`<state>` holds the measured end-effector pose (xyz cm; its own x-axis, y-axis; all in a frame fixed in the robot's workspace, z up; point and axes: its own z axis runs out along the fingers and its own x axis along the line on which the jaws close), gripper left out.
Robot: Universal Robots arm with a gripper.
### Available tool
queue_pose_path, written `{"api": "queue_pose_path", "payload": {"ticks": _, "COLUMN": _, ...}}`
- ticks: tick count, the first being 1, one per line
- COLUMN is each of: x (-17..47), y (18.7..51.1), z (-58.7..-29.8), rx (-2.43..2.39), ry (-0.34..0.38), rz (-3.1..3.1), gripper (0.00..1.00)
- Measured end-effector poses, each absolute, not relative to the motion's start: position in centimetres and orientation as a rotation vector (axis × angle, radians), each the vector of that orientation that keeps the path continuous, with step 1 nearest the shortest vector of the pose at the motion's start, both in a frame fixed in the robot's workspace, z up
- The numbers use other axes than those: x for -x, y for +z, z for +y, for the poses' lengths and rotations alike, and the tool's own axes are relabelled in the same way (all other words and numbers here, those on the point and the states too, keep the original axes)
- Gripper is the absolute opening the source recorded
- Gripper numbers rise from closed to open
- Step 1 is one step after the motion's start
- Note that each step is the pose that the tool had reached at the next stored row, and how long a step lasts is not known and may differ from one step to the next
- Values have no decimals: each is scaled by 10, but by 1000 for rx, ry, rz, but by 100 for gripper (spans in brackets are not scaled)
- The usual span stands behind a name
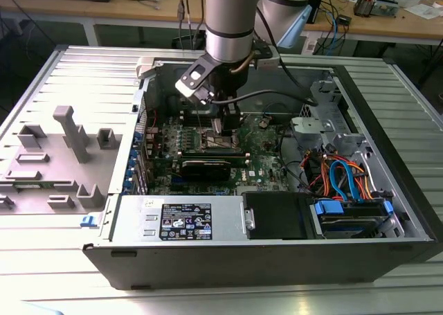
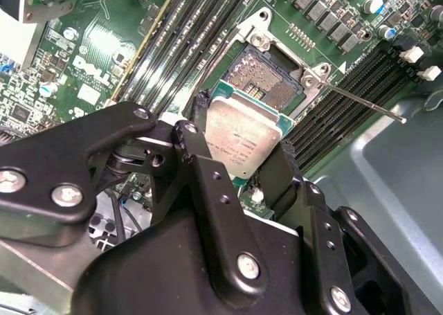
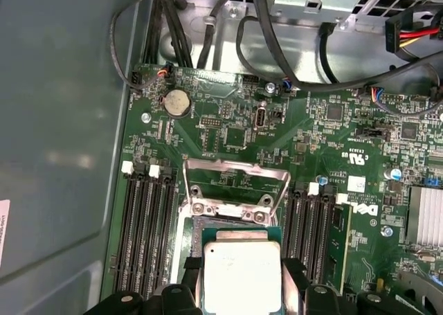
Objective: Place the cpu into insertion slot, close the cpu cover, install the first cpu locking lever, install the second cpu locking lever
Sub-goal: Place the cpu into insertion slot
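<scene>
I am reading the gripper (image 2: 239,145) as partly closed, its two black fingers (image 2: 201,156) pressing on opposite edges of the cpu (image 2: 246,131), which is lying flat between them with its silver top facing up. In the second wrist view the cpu is overlapping one edge of the insertion slot (image 2: 266,73), leaving most of the dark contact field uncovered; I cannot tell whether chip and socket are touching. In the first wrist view the cpu cover (image 3: 235,165) is standing open, just beyond the cpu (image 3: 242,277). A thin locking lever (image 2: 367,105) is angling away from the socket. Memory slots (image 3: 149,225) are flanking it on the green motherboard (image 3: 311,142).
</scene>
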<state>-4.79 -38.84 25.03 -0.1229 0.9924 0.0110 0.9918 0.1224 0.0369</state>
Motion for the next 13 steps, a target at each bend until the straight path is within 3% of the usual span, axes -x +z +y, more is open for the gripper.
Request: {"api": "queue_pose_path", "payload": {"ticks": 13, "x": 50, "y": 240, "z": -387, "rx": -2148, "ry": 51, "rz": 2266, "gripper": 55}}
